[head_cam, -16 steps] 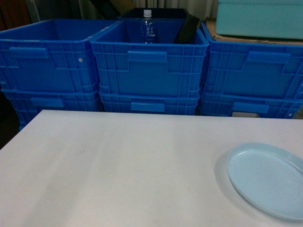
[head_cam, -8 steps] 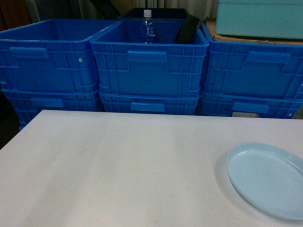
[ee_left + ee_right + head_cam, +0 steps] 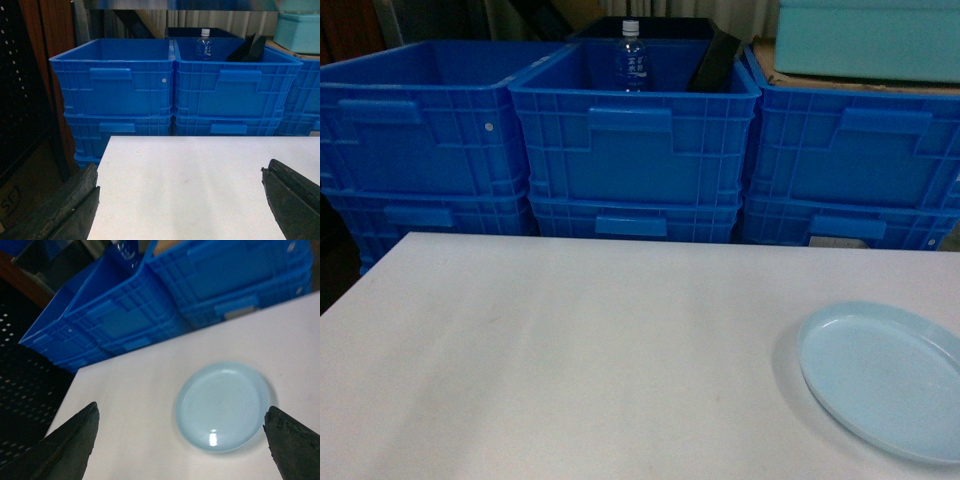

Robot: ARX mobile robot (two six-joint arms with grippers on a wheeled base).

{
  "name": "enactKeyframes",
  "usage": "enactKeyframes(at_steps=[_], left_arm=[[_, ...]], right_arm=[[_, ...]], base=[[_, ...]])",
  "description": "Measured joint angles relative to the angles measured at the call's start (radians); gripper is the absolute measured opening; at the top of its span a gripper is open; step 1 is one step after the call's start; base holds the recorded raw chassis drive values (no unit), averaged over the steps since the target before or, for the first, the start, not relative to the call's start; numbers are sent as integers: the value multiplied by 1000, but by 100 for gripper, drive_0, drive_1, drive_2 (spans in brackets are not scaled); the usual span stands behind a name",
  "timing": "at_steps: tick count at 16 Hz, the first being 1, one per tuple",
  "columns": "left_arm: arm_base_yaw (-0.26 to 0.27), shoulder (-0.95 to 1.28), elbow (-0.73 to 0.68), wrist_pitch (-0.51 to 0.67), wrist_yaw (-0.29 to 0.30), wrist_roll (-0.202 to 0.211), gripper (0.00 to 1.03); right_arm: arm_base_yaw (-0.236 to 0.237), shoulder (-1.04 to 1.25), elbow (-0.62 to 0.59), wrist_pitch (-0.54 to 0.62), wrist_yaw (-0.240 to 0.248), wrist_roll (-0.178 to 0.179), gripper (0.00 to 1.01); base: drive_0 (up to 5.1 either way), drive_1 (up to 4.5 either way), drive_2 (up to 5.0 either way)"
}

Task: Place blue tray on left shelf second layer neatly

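The blue tray (image 3: 221,406) lies flat on the tabletop (image 3: 570,350), right of centre. The right pincer (image 3: 181,440) hangs above it, spread wide and empty; it should descend onto one rim edge, since the shallow rim offers little purchase.

This is looking like a storeroom or warehouse corner. Dark-blue plastic crates (image 3: 635,150) are sitting stacked in rows just beyond the white table (image 3: 570,350), a water bottle (image 3: 631,55) is standing in one, and a teal bin (image 3: 865,38) is resting on cardboard on top of the right-hand stack.
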Motion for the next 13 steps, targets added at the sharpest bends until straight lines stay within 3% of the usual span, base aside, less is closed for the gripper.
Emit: enactKeyframes(at_steps=[2, 4, 6, 8, 10, 11, 13], left_arm=[[0, 0, 0, -1, -1, 0, 98], [0, 0, 0, -1, -1, 0, 98], [0, 0, 0, -1, -1, 0, 98], [0, 0, 0, -1, -1, 0, 98], [0, 0, 0, -1, -1, 0, 98], [0, 0, 0, -1, 0, 0, 98], [0, 0, 0, -1, -1, 0, 98]], right_arm=[[42, 175, 107, -134, -80, 6, 98], [94, 261, 167, -197, -128, 18, 98], [141, 283, 150, -138, -119, 49, 98], [198, 277, 106, -28, -58, 109, 98], [264, 227, 43, 71, 47, 149, 98], [338, 174, -11, 129, 119, 175, 98], [457, 92, -92, 257, 270, 173, 98]], base=[[0, 0, 0], [0, 0, 0], [0, 0, 0], [0, 0, 0], [0, 0, 0], [0, 0, 0], [0, 0, 0]])
